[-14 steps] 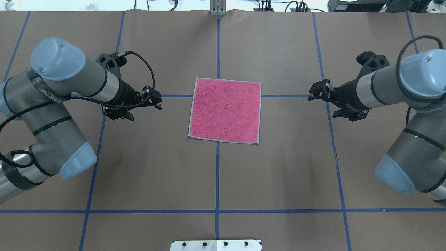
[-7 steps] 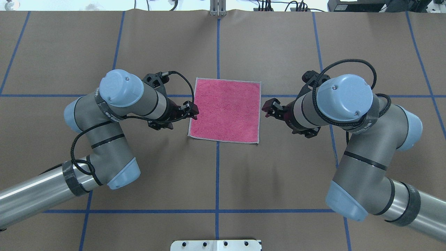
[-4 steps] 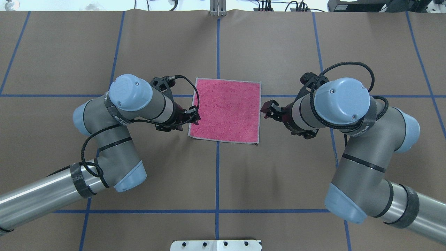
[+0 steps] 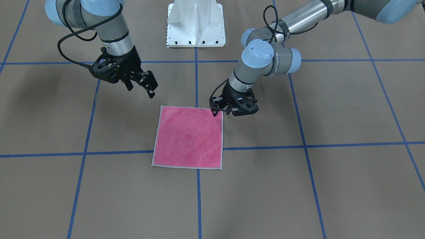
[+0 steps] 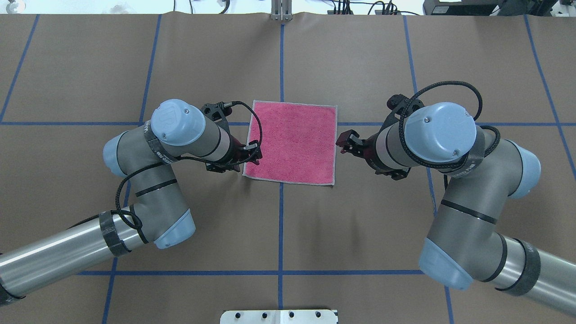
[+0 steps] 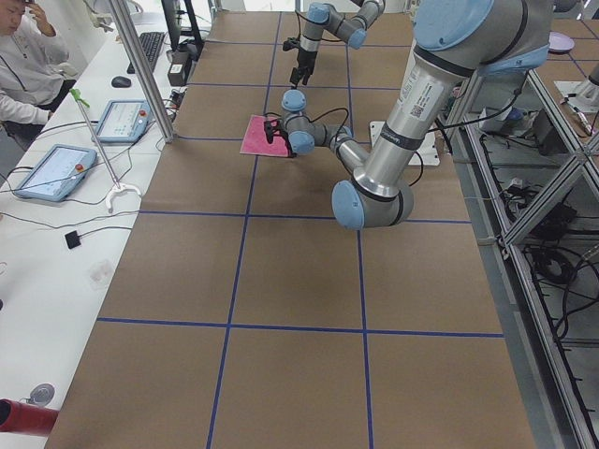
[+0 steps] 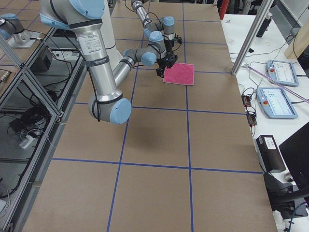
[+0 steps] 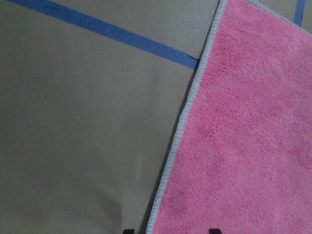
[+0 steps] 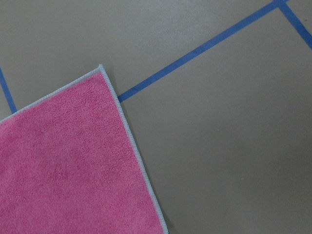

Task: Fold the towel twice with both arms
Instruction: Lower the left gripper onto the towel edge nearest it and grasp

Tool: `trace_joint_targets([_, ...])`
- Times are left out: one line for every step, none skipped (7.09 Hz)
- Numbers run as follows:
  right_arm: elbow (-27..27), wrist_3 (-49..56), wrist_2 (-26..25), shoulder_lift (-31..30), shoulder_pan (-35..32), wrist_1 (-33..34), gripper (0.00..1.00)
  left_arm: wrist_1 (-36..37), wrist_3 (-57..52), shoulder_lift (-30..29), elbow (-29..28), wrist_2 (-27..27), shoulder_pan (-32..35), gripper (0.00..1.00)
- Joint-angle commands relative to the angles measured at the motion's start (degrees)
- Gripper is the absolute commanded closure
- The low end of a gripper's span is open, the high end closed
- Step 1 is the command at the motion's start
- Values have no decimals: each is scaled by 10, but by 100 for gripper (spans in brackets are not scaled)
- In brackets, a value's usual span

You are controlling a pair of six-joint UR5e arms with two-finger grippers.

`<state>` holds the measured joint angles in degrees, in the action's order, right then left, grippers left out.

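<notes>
Lying flat, pink-up, across blue tape [image 5: 280, 225] on table [image 5: 360, 225]: towel [image 5: 290, 141]. Left claw [image 5: 256, 155] spread astride its edge; right claw [image 5: 342, 145] spread near opposite edge.

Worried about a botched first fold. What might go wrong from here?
The left gripper sits low over the towel, at its edge, while the right gripper hangs higher, clear of it: an uneven grasp may skew the fold. It lies flat, so a pinch may drag it or catch the brown table top.
</notes>
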<state>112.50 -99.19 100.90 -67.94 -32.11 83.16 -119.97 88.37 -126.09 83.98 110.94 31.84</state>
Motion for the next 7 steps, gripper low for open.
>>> trace_joint_targets([0, 0, 0, 0, 0, 0, 1, 0, 0, 1, 0, 0, -4, 47])
trace_joint_targets([0, 0, 0, 0, 0, 1, 1, 0, 0, 1, 0, 1, -5, 51])
trace_joint_targets([-1, 0, 0, 0, 0, 1, 1, 0, 0, 2, 0, 1, -5, 62])
trace_joint_targets([-2, 0, 0, 0, 0, 1, 1, 0, 0, 3, 0, 1, -5, 65])
trace_joint_targets([-3, 1, 0, 0, 0, 1, 1, 0, 0, 4, 0, 1, -5, 69])
trace_joint_targets([-3, 1, 0, 0, 0, 1, 1, 0, 0, 5, 1, 1, -5, 69])
trace_joint_targets([-3, 1, 0, 0, 0, 1, 1, 0, 0, 6, 2, 1, -5, 69])
